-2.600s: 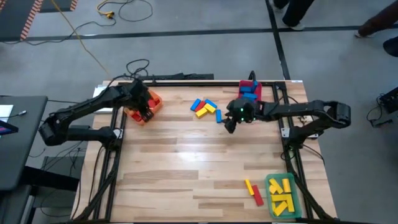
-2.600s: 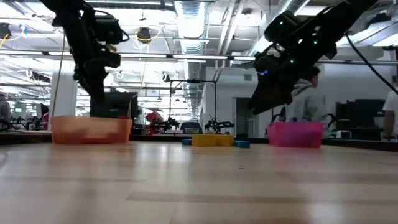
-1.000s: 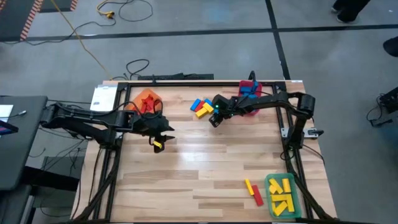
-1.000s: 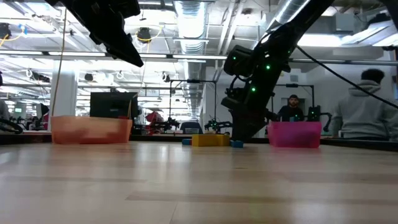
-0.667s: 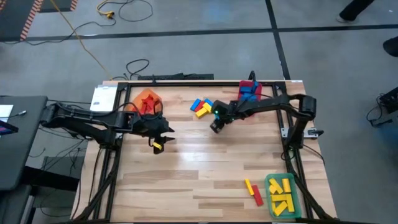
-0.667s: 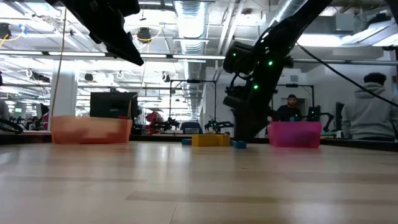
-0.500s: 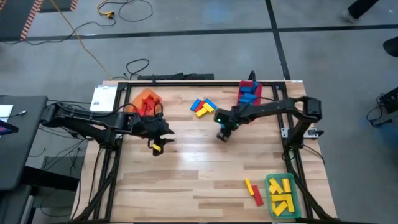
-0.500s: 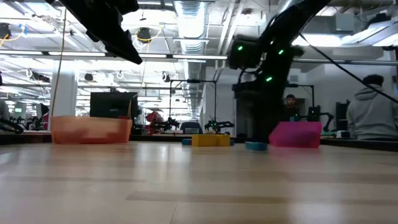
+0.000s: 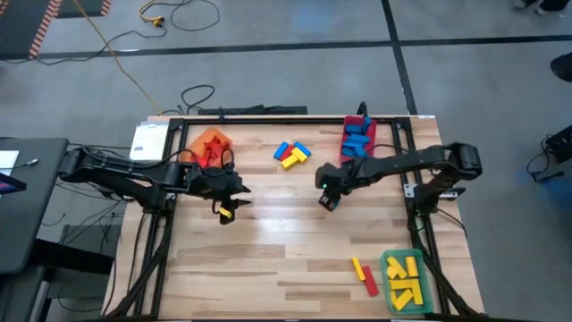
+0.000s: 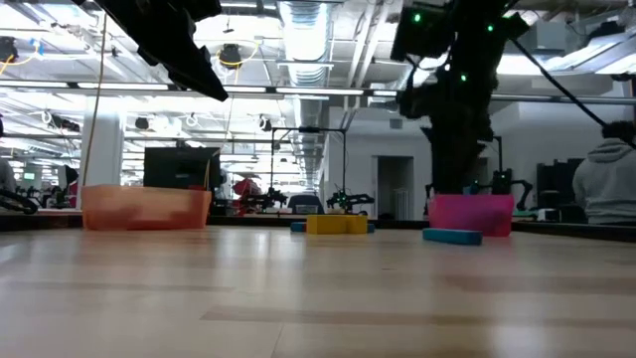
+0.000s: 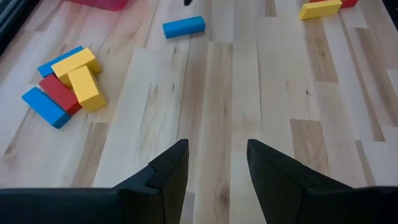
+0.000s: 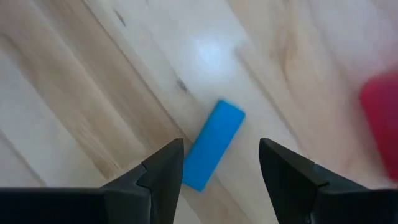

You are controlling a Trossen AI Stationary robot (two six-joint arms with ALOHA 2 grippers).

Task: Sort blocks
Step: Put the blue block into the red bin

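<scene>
Hovering over mid-table, the right gripper [image 12: 221,163] has jaws apart, empty, straddling a lone blue block [image 12: 213,144] lying flat directly beneath, its long axis running between the fingers (not across). The left gripper [image 11: 216,163], also apart, waits farther left.

Grey concrete floor [image 9: 268,54] surrounds the wooden table [image 9: 277,241]. Yellow cable [image 9: 125,63] trails beyond its far edge. Ceiling lights [image 10: 298,40] overhead; a seated person [image 10: 606,184] behind.
</scene>
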